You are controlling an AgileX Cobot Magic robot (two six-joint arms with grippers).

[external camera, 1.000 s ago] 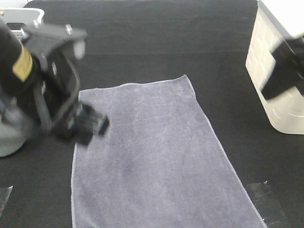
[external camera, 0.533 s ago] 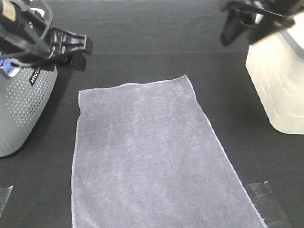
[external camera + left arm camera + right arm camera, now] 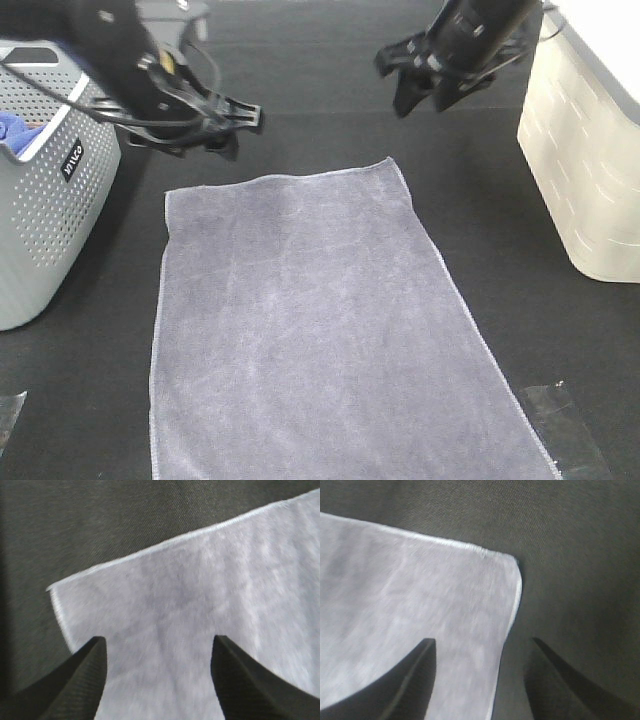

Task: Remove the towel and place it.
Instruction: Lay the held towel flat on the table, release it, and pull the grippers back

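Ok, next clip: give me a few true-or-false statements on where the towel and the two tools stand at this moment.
1. The towel lies spread flat on the black table. True.
2. The left tool is shut on a corner of the towel. False: its jaws stand open near a far corner and grip nothing.
3. The right tool is open by the other far corner of the towel. True.
4. The blue cloth lies on top of the towel. False: it sits inside the grey basket, off to the towel's side.
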